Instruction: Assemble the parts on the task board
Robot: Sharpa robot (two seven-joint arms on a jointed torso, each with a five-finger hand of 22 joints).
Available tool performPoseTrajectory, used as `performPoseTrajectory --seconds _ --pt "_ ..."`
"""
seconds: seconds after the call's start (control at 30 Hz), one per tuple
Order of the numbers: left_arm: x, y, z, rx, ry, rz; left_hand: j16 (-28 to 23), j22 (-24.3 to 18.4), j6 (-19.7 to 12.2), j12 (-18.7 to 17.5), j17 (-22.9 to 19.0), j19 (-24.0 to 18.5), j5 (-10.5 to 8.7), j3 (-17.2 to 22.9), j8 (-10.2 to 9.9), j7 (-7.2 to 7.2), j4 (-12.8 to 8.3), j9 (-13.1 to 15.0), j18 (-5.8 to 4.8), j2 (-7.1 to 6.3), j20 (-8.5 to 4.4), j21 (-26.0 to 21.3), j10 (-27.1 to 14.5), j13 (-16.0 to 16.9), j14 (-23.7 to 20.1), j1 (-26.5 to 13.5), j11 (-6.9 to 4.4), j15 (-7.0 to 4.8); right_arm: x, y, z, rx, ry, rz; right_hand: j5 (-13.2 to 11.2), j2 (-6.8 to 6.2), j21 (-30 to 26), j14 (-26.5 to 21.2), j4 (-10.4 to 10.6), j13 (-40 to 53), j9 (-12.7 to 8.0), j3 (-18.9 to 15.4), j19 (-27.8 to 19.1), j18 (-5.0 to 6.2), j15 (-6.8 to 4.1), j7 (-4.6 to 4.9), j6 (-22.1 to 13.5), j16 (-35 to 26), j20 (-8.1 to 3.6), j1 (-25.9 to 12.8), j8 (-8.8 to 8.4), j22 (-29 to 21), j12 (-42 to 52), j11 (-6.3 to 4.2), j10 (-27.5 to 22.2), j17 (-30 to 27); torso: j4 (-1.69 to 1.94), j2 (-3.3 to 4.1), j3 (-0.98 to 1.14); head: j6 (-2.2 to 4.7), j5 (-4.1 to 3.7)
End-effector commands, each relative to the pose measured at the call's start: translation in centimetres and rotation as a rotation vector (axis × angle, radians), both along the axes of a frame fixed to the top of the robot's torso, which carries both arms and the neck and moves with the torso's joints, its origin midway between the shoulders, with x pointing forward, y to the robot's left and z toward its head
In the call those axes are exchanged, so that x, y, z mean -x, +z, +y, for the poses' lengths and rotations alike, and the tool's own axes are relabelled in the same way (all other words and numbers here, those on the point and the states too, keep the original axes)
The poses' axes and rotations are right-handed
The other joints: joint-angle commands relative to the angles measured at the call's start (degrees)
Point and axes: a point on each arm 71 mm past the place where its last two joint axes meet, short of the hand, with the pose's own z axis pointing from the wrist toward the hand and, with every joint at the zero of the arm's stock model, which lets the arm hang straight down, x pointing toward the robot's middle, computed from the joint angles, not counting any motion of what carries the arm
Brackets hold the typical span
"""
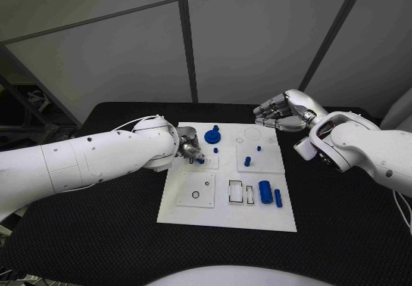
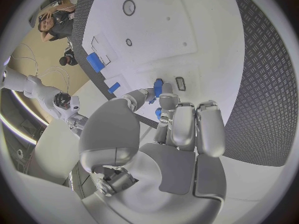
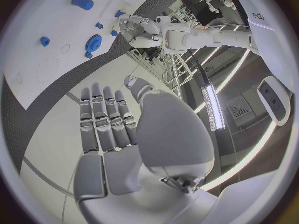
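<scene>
My left hand (image 1: 190,150) sits over the upper left part of the task board (image 1: 225,217), and my own forearm hides only part of it from the head camera, so the fingers show there. My left wrist camera is clearer: the fingers (image 2: 167,100) pinch a small blue part (image 2: 158,88) just above the white surface, beside a small rectangular slot (image 2: 181,83). Whether the part touches the board I cannot tell.

My right hand (image 1: 284,113) hangs above the board's far right corner, fingers straight and apart, holding nothing.

On the board, a blue gear (image 1: 213,137) stands near the far edge, just beside my left fingertips. A short blue peg (image 1: 247,161) stands towards the middle, with a tiny blue piece (image 1: 258,146) beyond it. Nearer me, a blue cylinder (image 1: 265,190) and a thin blue bar (image 1: 278,198) lie side by side to the right of two rectangular recesses (image 1: 235,190). Circular outlines mark the board's left panel (image 1: 196,190).
</scene>
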Motion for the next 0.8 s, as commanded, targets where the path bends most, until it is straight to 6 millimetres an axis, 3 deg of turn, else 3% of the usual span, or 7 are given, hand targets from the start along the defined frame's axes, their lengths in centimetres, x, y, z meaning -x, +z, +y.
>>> performPoseTrajectory --seconds 0.03,0.53,0.8 --pt "0.18 -0.24 0.03 -0.02 -0.009 0.014 -0.26 1.53 -0.02 0.22 0.1 0.44 0.26 9.96 0.02 -0.44 -10.22 0.0 -8.05 0.39 -0.08 0.22 1.53 0.07 1.34 0.36 -1.19 -0.28 0.01 0.16 0.11 -0.002 0.01 -0.007 0.13 0.14 -0.34 -0.31 -0.02 0.01 -0.04 -0.37 -0.01 0.3 -0.13 0.38 -0.09 -0.2 0.44 -0.61 -0.21 -0.06 -0.39 0.19 -0.15 -0.05 -0.02 0.0 0.01 -0.02 -0.02" --pt "0.17 -0.26 -0.09 -0.019 -0.011 0.016 -0.27 1.7 0.12 1.03 0.1 0.54 0.28 9.42 0.46 -0.62 -9.88 0.37 -8.09 0.48 -0.11 0.29 2.15 0.79 1.36 0.0 -1.3 -0.31 -0.01 0.14 0.17 -0.002 0.012 -0.006 0.22 0.15 -0.4 -0.32 -0.01 0.01 -0.05 -0.41 0.02 0.3 -0.12 0.39 -0.12 -0.19 0.45 -0.65 -0.21 -0.1 -0.4 0.21 -0.17 -0.09 -0.05 0.02 0.04 -0.18 -0.05" --pt "0.06 -0.33 -0.37 -0.019 -0.015 0.023 -0.26 1.92 0.43 2.26 0.17 0.69 -0.07 2.78 0.89 -1.82 -7.8 0.83 -8.13 0.22 -0.53 0.17 3.29 1.61 1.44 -1.81 -2.1 -0.79 -0.01 0.13 0.13 -0.001 0.011 -0.004 0.31 0.17 -0.46 -0.33 -0.01 0.01 -0.05 -0.44 0.05 0.3 -0.11 0.39 -0.14 -0.19 0.46 -0.66 -0.21 -0.15 -0.41 0.21 -0.18 -0.13 -0.08 0.0 0.06 -0.27 -0.08"
